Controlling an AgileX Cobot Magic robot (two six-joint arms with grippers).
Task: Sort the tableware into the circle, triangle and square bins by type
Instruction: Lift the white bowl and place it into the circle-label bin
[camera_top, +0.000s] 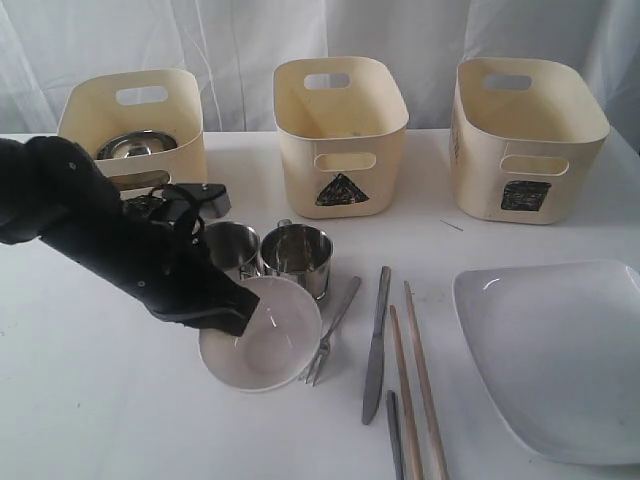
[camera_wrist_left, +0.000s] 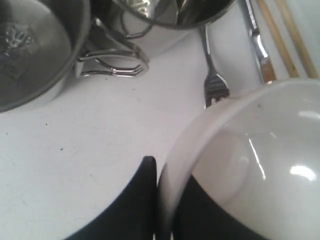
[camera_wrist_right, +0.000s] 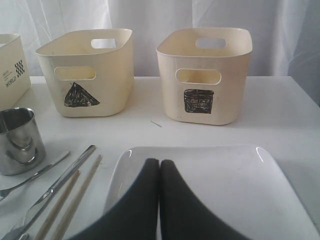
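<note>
1. Where the left fingers (camera_wrist_left: 144, 197) meet the white bowl (camera_top: 285, 330), they are closed narrow on its rim, one outside the wall and one inside. Whether the bowl sits on the tabletop (camera_top: 90, 410) or is just off it cannot be told.
2. The right fingers (camera_wrist_right: 147, 195) are pressed flat together with nothing between them. They hang short of the near edge of the plate (camera_top: 560, 350).
3. Counted: one white bowl, two steel mugs (camera_top: 298, 258), one steel bowl (camera_top: 135, 145), one fork (camera_top: 330, 335), one knife (camera_top: 378, 340), two chopsticks (camera_top: 420, 380), one plate and three bins.
4. The white bowl is round, glossy and plain, and it is empty.
5. The mugs stand side by side just beyond the left fingers. They are shiny, with folding wire handles.
6. The fork lies just beside the bowl on the side away from the left fingers. The knife and then the chopsticks lie further on, towards the right fingers.
7. The plate is large, white and squarish with rounded corners.
8. The bins are cream tubs with oval handle cutouts, in a row well beyond both sets of fingers.
9. The triangle bin (camera_top: 300, 170) and the square bin (camera_top: 480, 150) show black scribbled marks.
10. The third bin (camera_top: 85, 115), beyond the left fingers, holds the steel bowl. The arm hides its mark.
</note>
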